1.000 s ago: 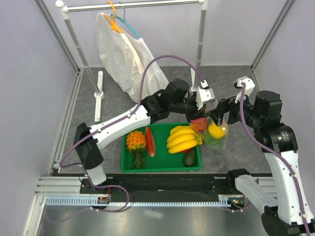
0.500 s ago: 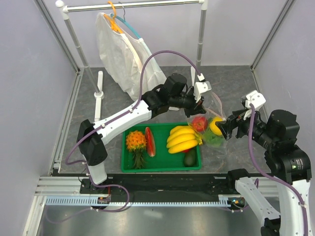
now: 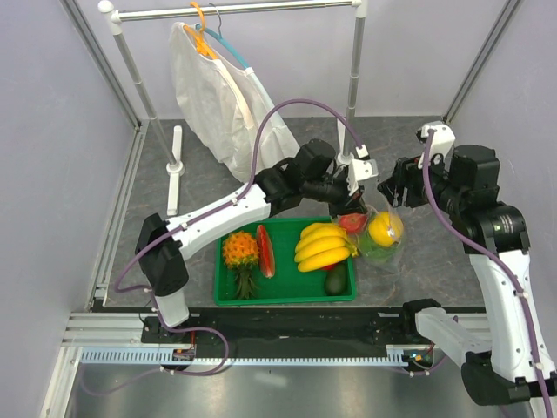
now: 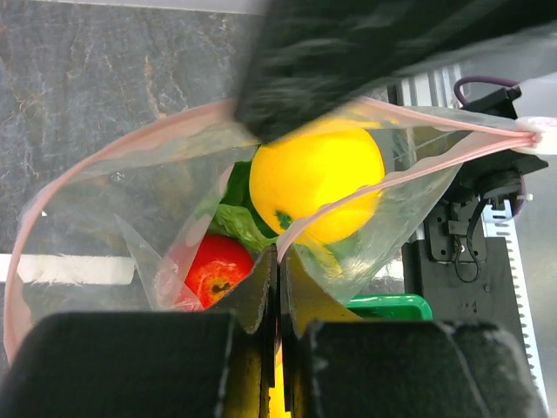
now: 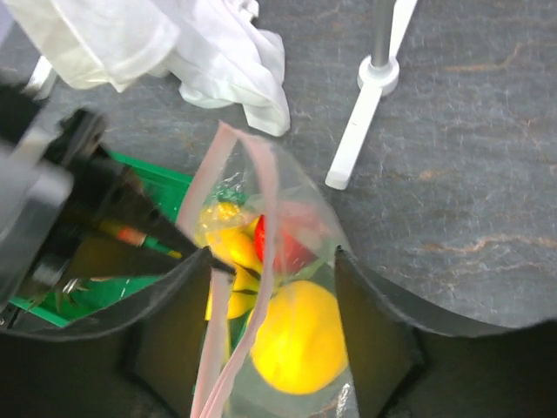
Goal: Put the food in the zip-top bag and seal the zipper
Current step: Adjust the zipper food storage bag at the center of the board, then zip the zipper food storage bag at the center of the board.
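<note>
**Top view.** The zip-top bag stands on the counter, just beside the right end of the green tray. Three pieces are inside the bag: the yellow fruit is uppermost, the tomato is on its left, and the lettuce is low down. The left pincer is at the upper left of the bag. The right pincer is at the upper right, close above the mouth. The tray holds a banana bunch and a pineapple. A white garment hangs at the back.

**Left wrist view.** The left pincer's fingers are pressed together, clamped on the near lip of the bag's mouth. The mouth gapes wide. The two halves of the zipper are far apart and meet only at the right corner, so it is unsealed. The yellow fruit is in the centre, the tomato is lower left, and a lettuce leaf sits between them. A dark blurred shape covers the far lip, and it is the right pincer.

**Right wrist view.** The right pincer's fingers are spread apart on either side of the bag's mouth, and nothing is gripped. The pink strip runs down between the fingers, its halves close together here but not pressed shut. The tip of the left pincer meets the strip from the left. The fruit and tomato show through the plastic, and the bag's lower part is out of frame.
</note>
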Motion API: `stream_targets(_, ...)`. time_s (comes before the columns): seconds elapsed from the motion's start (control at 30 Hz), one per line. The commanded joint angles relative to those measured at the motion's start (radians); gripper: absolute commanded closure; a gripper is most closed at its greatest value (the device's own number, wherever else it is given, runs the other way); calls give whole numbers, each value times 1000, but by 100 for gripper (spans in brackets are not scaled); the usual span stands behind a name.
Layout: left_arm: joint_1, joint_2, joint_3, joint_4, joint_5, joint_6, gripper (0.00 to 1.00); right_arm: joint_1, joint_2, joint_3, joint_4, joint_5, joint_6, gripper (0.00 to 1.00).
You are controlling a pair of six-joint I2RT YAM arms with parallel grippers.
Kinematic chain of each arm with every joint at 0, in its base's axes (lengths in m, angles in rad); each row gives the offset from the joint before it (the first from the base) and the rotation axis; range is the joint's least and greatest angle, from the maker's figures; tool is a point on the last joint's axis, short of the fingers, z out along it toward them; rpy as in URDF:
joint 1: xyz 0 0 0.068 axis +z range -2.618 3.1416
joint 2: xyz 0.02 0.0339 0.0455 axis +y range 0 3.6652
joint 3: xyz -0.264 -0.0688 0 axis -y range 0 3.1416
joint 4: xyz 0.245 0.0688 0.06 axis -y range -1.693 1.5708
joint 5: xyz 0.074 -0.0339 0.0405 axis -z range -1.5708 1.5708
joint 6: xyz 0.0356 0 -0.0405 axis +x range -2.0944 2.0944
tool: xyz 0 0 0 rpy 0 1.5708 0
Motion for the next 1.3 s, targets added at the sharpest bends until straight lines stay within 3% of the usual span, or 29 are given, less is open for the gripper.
stream_targets(0.0,-15,-65,-12,30,18,68,98,2,28,13,28,26,10,38)
stream_targets(0.27,-15,-65,-4,32,15,69,98,2,26,-52,-2,-4,-22,57)
stream_targets(0.37,-15,-68,-4,32,9,72,98,2,14,-60,-15,-4,-26,59)
stream_targets(0.5,-12,-62,-1,29,-13,68,98,2,-1,2,-31,-31,-15,43)
stream_targets(0.53,-9,-53,2,29,-18,49,98,2,-6,20,-35,-37,-15,31)
stream_targets(0.63,26,-17,26,29,7,-33,98,2,-34,78,-39,-125,-39,13)
stream_targets(0.8,69,7,62,38,64,-98,98,2,-122,36,-114,-203,-194,8)
stream_targets(0.93,88,13,65,64,113,-150,98,2,-230,-93,-110,-189,-347,11)
stream_targets(1.1,112,24,60,92,189,-198,98,0,-377,-303,62,-130,-362,15)
stream_targets(1.2,114,21,54,95,216,-198,98,2,-434,-386,154,-129,-363,22)
stream_targets(1.27,114,23,54,96,231,-198,98,2,-460,-415,205,-125,-365,34)
